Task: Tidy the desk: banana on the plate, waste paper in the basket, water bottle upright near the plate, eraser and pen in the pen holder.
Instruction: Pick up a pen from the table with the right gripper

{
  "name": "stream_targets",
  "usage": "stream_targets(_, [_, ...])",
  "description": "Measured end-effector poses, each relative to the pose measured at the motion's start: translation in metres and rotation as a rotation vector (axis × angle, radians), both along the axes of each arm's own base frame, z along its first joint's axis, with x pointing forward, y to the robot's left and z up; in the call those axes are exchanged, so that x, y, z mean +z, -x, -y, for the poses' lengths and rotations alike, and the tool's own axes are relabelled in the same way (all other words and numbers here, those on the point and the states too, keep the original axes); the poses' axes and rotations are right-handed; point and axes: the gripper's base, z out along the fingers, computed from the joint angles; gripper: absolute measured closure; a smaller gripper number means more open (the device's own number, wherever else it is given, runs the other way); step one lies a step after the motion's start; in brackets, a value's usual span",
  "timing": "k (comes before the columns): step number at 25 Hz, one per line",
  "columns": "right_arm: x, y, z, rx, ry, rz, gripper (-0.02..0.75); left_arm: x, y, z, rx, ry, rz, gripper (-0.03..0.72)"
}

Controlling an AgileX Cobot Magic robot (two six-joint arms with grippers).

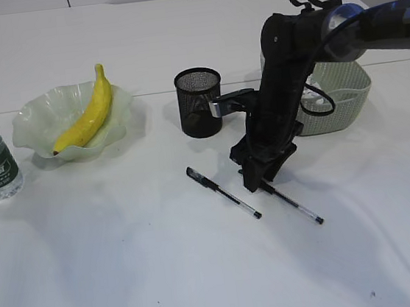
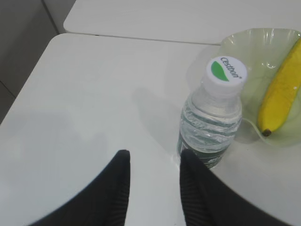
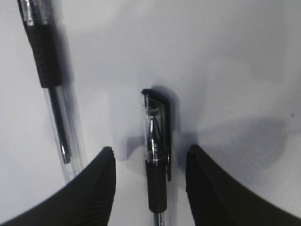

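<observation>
Two pens lie on the table; the right gripper (image 3: 148, 188) is spread astride the nearer pen (image 3: 156, 155), jaws clear of it on either side, the other pen (image 1: 223, 192) just beside. Step in hand: pen pickup; the next move calls for closing, then carrying to the holder (image 1: 199, 102). Banana (image 1: 86, 115) lies on the plate (image 1: 34, 117), bottle (image 2: 211, 122) upright near it. Left gripper (image 2: 153, 188) is spread and empty. Basket (image 1: 343, 93) contents are largely hidden; the eraser is not visible, possibly already in the holder.
</observation>
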Motion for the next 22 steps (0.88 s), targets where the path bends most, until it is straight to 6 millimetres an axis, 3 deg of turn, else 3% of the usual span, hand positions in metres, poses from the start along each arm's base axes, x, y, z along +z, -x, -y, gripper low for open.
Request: stream_targets(22, [-0.0009,-0.0001,0.0003,0.002,0.004,0.0,0.367,0.0,0.0,0.0,0.0,0.0,0.0,0.445])
